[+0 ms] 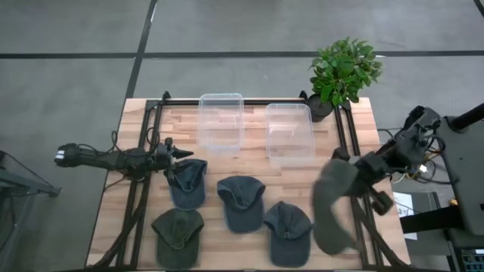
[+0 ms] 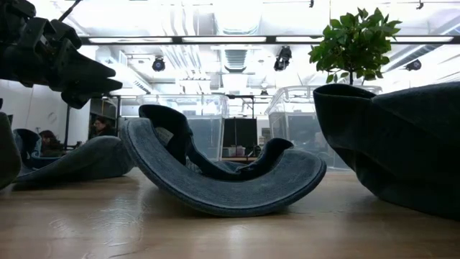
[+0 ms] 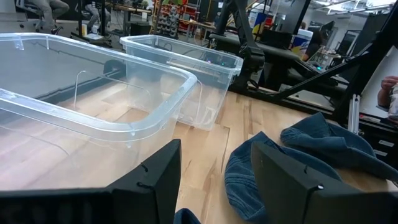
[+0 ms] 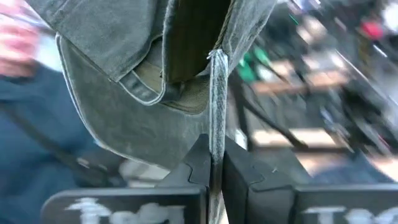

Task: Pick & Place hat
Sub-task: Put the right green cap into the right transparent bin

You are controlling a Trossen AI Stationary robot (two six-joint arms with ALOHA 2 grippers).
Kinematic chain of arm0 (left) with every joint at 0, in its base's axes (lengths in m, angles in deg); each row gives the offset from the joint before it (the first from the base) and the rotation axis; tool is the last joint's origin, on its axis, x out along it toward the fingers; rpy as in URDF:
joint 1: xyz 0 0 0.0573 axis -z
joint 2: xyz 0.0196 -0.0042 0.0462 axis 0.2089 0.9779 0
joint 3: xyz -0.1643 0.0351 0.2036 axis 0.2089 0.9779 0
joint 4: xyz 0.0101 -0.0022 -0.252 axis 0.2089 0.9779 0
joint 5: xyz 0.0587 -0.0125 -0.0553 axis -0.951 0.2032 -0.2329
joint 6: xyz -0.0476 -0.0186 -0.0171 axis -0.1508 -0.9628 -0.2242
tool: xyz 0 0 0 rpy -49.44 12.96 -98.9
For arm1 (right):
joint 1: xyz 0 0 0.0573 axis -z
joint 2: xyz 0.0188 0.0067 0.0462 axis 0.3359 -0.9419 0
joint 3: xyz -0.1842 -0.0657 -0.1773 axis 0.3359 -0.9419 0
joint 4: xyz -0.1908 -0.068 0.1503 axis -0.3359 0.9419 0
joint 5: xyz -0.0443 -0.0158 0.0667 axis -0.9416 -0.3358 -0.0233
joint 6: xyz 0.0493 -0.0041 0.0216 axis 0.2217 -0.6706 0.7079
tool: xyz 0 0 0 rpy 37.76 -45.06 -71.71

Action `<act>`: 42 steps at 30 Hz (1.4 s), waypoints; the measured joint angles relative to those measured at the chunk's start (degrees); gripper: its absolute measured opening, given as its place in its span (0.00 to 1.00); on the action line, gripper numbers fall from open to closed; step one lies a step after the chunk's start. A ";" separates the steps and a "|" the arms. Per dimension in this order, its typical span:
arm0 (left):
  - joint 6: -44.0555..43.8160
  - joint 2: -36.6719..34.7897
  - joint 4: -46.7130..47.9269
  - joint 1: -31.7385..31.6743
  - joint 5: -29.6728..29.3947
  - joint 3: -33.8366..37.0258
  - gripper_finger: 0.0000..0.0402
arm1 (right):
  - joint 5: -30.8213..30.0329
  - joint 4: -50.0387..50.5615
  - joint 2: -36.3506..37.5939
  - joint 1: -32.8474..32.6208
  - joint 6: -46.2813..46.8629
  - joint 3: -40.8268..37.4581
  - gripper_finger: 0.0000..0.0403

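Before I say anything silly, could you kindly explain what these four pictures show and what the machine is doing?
It is a two-armed robot at a wooden table. One picture looks straight down, one looks level across the tabletop, and two come from cameras on the wrists. Four caps lie on the table, with two clear bins and a potted plant at the far edge. The right hand is shut on a fifth, grey-green cap, which hangs from it over the table's right side. The left hand is open beside a blue cap, holding nothing.
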 joint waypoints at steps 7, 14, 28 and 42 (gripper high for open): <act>-0.02 0.01 -0.04 0.00 0.00 0.00 0.47 | 1.38 -5.93 0.12 0.04 -3.69 -1.55 0.03; -0.02 0.01 -0.04 -0.02 0.00 0.00 0.47 | -2.79 -5.82 -0.91 0.02 -1.11 -1.57 0.03; -0.24 -0.01 -0.11 -0.02 0.01 0.00 0.47 | -36.97 3.22 -3.33 0.15 22.20 -1.31 0.03; -0.26 0.00 -0.31 -0.02 0.00 0.02 0.47 | -50.31 43.86 -10.86 2.26 50.98 15.05 0.03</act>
